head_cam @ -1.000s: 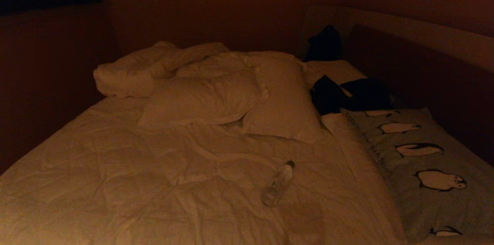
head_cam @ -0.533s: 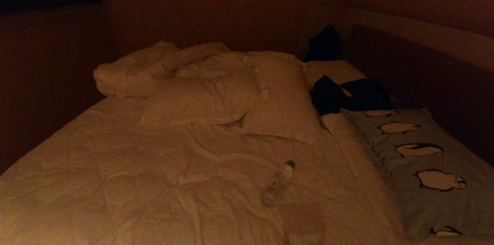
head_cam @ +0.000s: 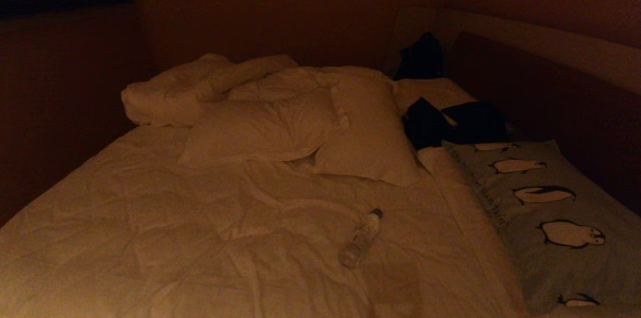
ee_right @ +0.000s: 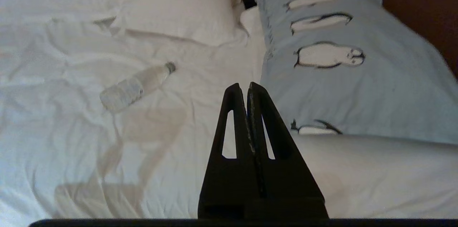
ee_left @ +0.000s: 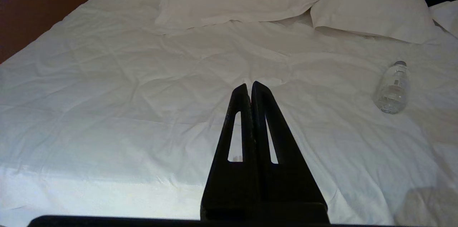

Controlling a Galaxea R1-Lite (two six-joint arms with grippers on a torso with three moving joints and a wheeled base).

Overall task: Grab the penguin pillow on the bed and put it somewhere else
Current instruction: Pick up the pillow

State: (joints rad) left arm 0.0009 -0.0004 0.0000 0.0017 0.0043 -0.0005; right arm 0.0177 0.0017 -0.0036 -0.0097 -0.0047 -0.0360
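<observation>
Above the near part of the bed (head_cam: 150, 238), the right gripper (ee_right: 247, 85) hangs with its two black fingers pressed together, holding nothing, its tips over white sheet just beside the near end of the penguin pillow (ee_right: 343, 77). That pillow lies flat along the bed's right side, close under the dark headboard (head_cam: 541, 87), and runs from the near right corner toward the dark clothing (head_cam: 455, 125). It is a long rectangle of smooth grey-blue cloth with a fringed seam on the edge facing the middle of the bed; five penguins show in a row in the head view. Its inner long edge is free, with a strip of bare sheet beside it. One clear plastic water bottle (head_cam: 361, 238) lies on its side on the duvet, apart from the pillow and with its cap pointing toward the white pillows (head_cam: 310, 127). The left gripper (ee_left: 250, 85) is likewise closed and empty, over the wide open stretch of rumpled, quilted duvet that fills the near left of the bed. Two plump plain white pillows lean together past the middle, with a bunched roll of white bedding (head_cam: 175, 92) behind them at the far left. A second dark bundle (head_cam: 420, 57) sits in the far corner by the end of the headboard. Dark wall closes the far and left sides.
</observation>
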